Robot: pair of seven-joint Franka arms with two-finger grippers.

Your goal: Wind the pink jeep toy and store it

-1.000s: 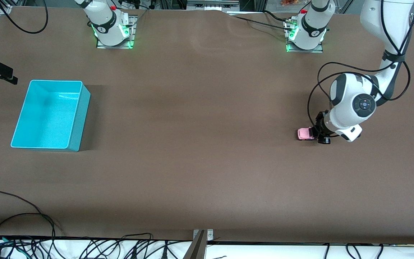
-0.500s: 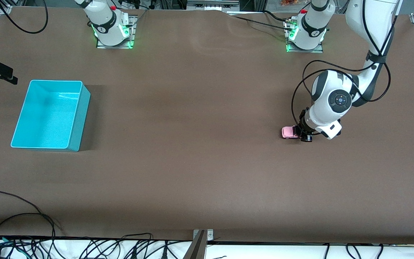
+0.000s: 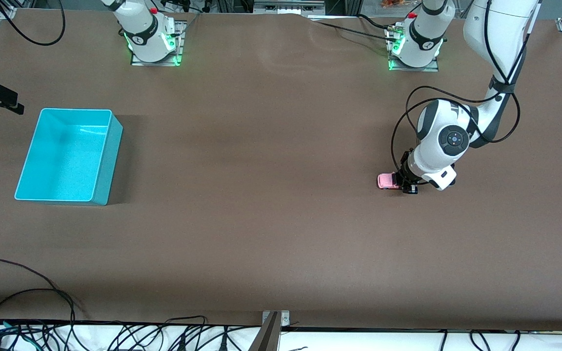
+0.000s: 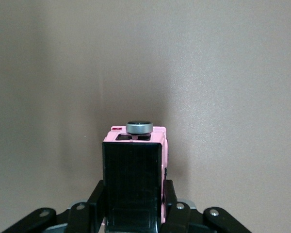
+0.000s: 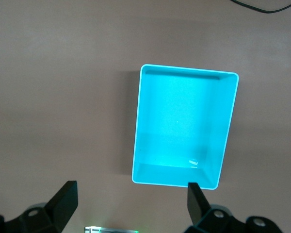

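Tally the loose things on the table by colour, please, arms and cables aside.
Pink: 1, the pink jeep toy, clamped in the left gripper on the tabletop.
Turquoise: 1, the bin, with nothing in it; the right gripper hangs open above it.
Total: 2

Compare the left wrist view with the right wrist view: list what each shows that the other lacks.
Left wrist only: the pink jeep toy clamped in the left gripper, black roof up, on the brown table.
Right wrist only: the turquoise bin, nothing in it, below the open right gripper.
Both: brown tabletop.
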